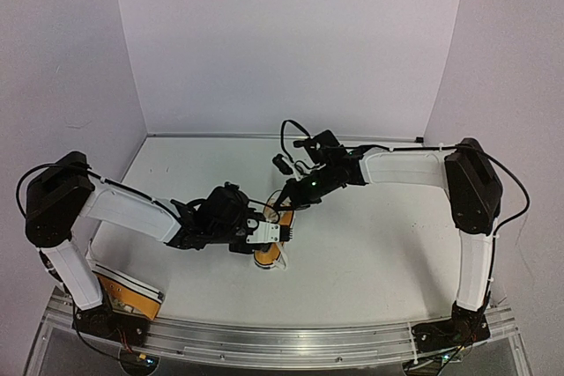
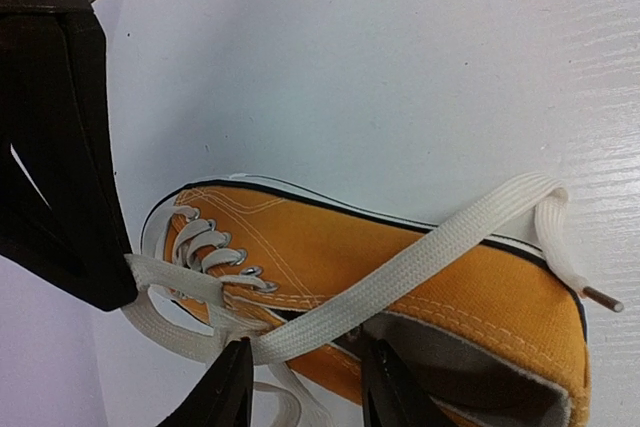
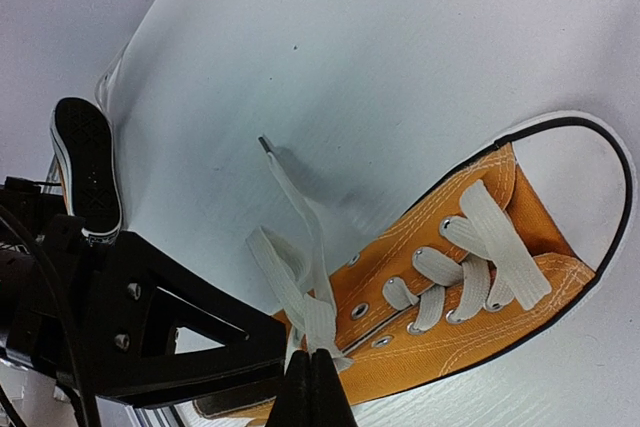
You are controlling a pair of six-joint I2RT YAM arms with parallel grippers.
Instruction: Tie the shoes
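Tightly, right hand (image 3: 310, 362) pinches white lace (image 2: 420, 257) of untied orange shoe (image 3: 480, 332); left hand (image 2: 305, 367) half-open.

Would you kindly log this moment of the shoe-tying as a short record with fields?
surface: white table
shoe in work: orange-yellow canvas sneaker with white toe cap, mid-table, between both grippers
other shoe: second orange sneaker, beside the left arm's base, untouched
lace: flat white lace, no bow yet, one end lying across the sneaker's side
right gripper: shut on the lace near the top eyelets
left gripper: open, a lace strand running through the gap
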